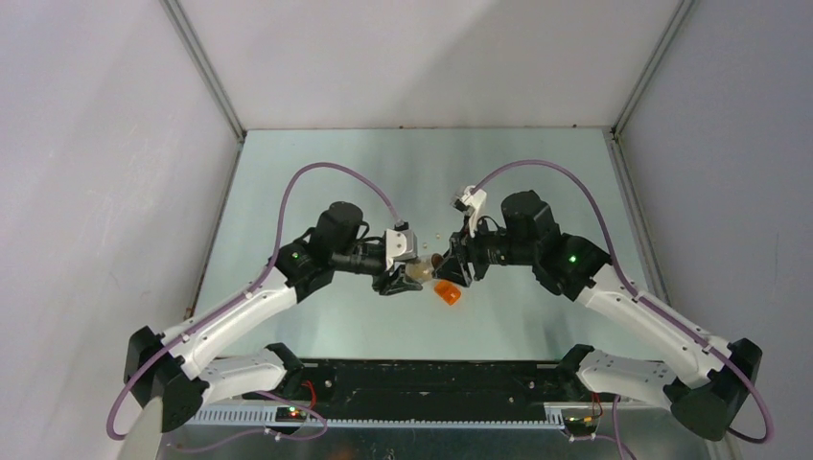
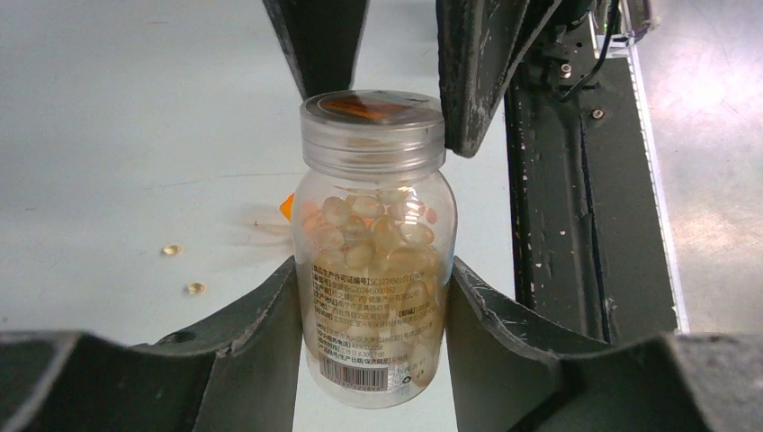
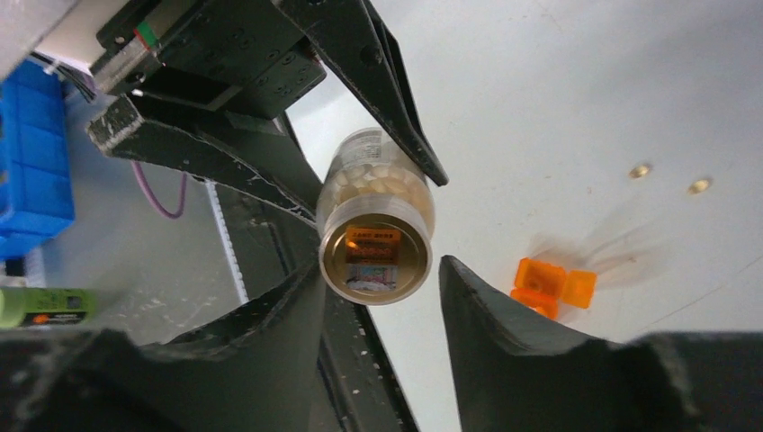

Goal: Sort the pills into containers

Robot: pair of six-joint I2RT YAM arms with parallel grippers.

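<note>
My left gripper [image 2: 373, 265] is shut on the pale see-through vial [image 2: 373, 243], which is full of tan pills and capped; it holds the vial on its side above the table [image 1: 417, 271]. My right gripper [image 3: 382, 270] is open, its fingers [image 2: 477, 81] on either side of the vial's cap [image 3: 376, 256], with a small gap on one side. The orange box [image 3: 549, 286] lies open on the table just below the grippers in the top view [image 1: 447, 292]. Two loose pills [image 2: 171, 249] lie on the table; they also show in the right wrist view [image 3: 640, 170].
The black rail [image 2: 576, 225] along the table's near edge runs well in front of the grippers. A blue object [image 3: 31, 162] and a green marker [image 3: 45, 306] lie off the table. Grey walls [image 1: 115, 144] enclose the table on three sides.
</note>
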